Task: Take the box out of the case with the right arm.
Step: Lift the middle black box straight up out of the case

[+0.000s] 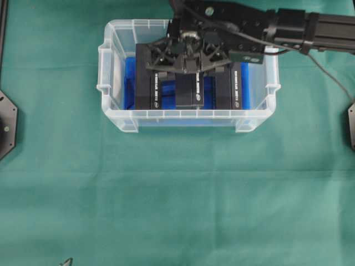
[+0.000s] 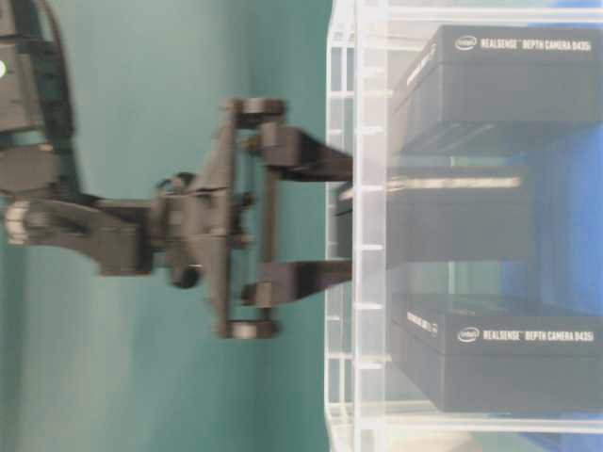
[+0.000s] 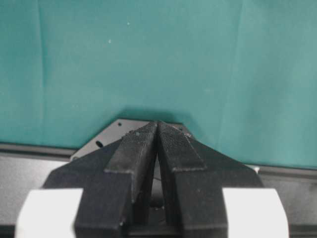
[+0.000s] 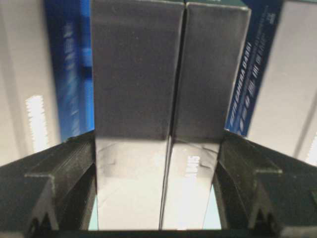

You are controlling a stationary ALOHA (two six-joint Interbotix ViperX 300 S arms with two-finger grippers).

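Observation:
The case (image 1: 108,83) is a clear plastic bin with a blue floor at the back of the green cloth. Black boxes stand side by side in it. My right gripper (image 1: 187,66) reaches down into the case from the upper right. It is shut on the middle box (image 1: 188,91), with one finger on each long side. In the right wrist view the box (image 4: 138,74) fills the gap of the gripper (image 4: 157,144). At table level the held box (image 2: 452,221) sits a little higher than its neighbours. My left gripper (image 3: 157,124) is shut on nothing over bare cloth.
One black box (image 1: 147,83) stands left of the held one and another (image 1: 230,83) right of it, both close. The case walls (image 2: 363,226) surround all of them. Black arm bases sit at the left edge (image 1: 5,124) and the right edge (image 1: 351,124).

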